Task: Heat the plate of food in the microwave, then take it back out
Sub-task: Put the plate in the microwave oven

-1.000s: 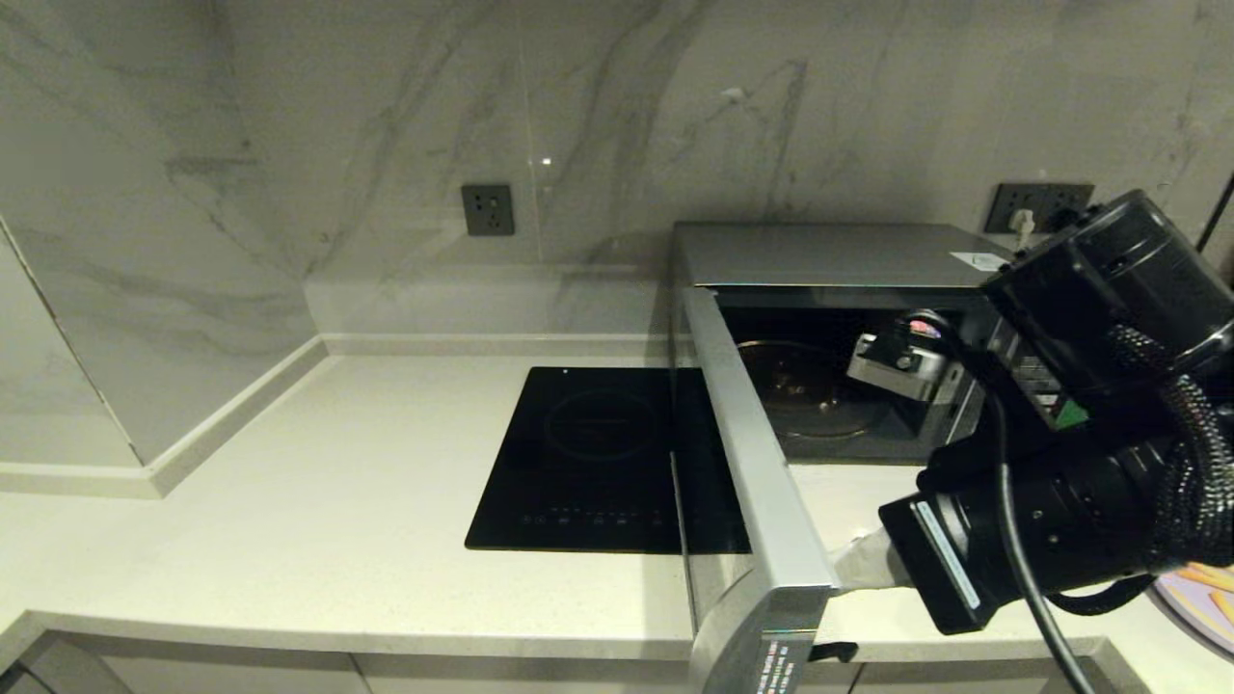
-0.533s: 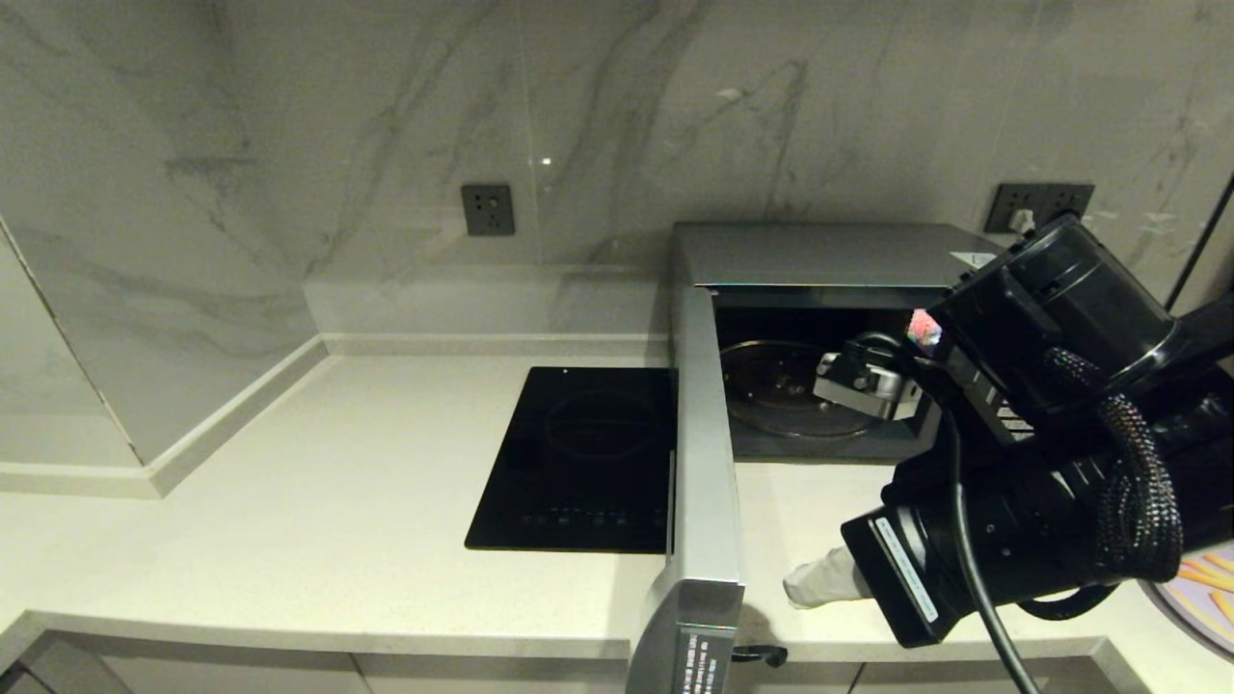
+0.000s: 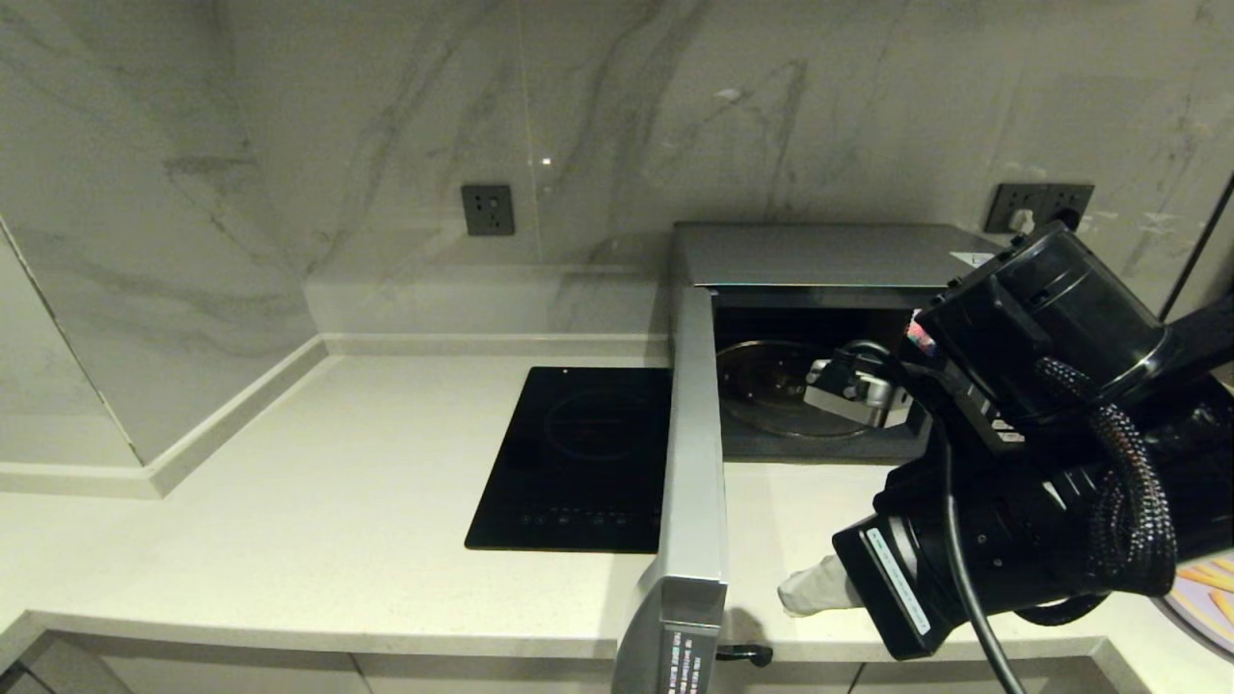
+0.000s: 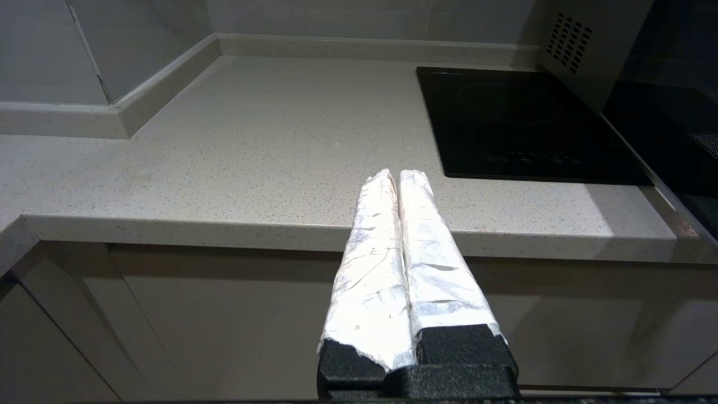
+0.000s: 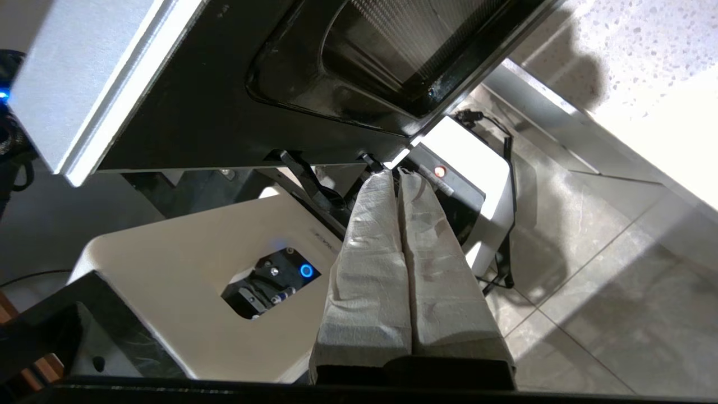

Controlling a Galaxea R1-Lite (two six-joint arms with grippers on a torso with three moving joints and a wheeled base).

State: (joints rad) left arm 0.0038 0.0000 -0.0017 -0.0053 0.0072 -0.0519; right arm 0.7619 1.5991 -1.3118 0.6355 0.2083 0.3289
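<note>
Just beside the right end effector [image 3: 792,593], whose cloth-wrapped fingers [image 5: 387,235] are pressed together holding nothing, the microwave door [image 3: 692,482] stands swung wide, its long silver edge running toward the wall. Off to the end effector's other side, on the speckled worktop [image 3: 337,501], lies the round lilac plate of food [image 3: 1205,598]. Beyond, the boxy silver microwave [image 3: 819,255] gapes, its glass turntable [image 3: 762,386] bare. The left end effector [image 4: 397,182], fingers together and holding nothing, hangs before the worktop edge.

Pale speckled countertop [image 3: 337,501], inset black cooktop [image 3: 578,463], microwave [image 3: 819,255] at back, plate of food [image 3: 1205,593] at right edge
</note>
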